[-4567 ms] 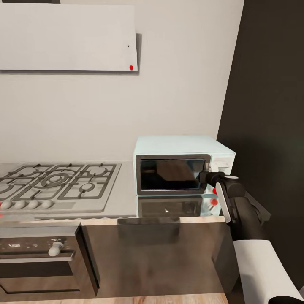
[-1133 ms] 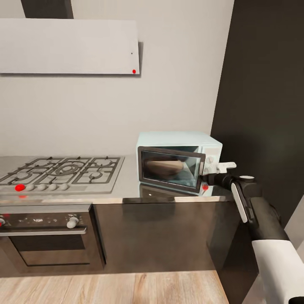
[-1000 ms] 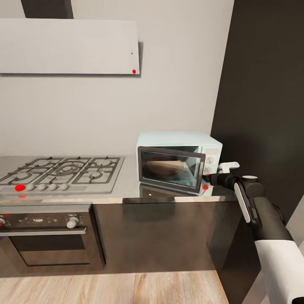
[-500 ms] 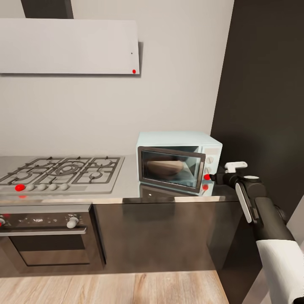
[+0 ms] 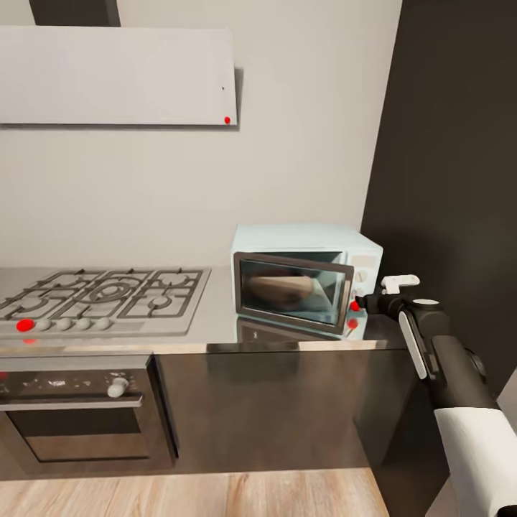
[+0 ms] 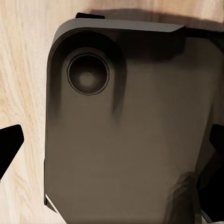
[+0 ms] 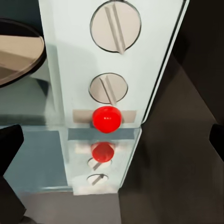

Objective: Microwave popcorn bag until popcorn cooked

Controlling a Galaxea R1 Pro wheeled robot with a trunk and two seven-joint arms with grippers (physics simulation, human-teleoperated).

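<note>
Our right arm reaches to the microwave's control panel; the door stands ajar.

From the head we see the microwave [image 5: 305, 283] on the countertop [image 5: 215, 316], right of the gas hob [image 5: 100, 298], with a tan shape behind its glass that may be the popcorn bag. Our right gripper [image 5: 368, 301] sits just beside the red dot [image 5: 354, 306]. In the left wrist view, our left gripper [image 6: 112, 144] has dark fingertips [image 6: 9, 144] spread wide, holding nothing, over our own dark base and wood floor [image 6: 23, 70]. In the right wrist view, the fingers are wide apart, empty, facing two knobs [image 7: 115, 25] above the dot.
</note>
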